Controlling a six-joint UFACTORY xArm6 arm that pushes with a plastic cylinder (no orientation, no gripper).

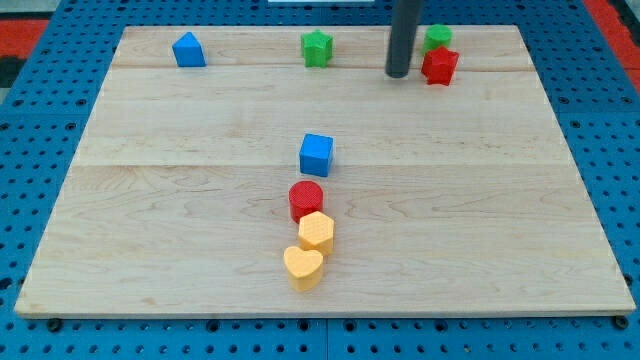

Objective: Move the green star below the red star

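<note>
The green star (317, 47) lies near the view's top, left of centre. The red star (439, 66) lies near the view's top right, with a round green block (437, 38) touching it just above. My tip (398, 73) rests on the board just left of the red star, with a small gap between them. The green star is well to the left of my tip.
A blue block (188, 49) sits at the top left. A blue cube (316, 154) sits mid-board. Below it a red cylinder (306, 199), a yellow hexagon (317, 232) and a yellow heart (303, 267) form a touching column. The wooden board (150, 220) ends in blue pegboard.
</note>
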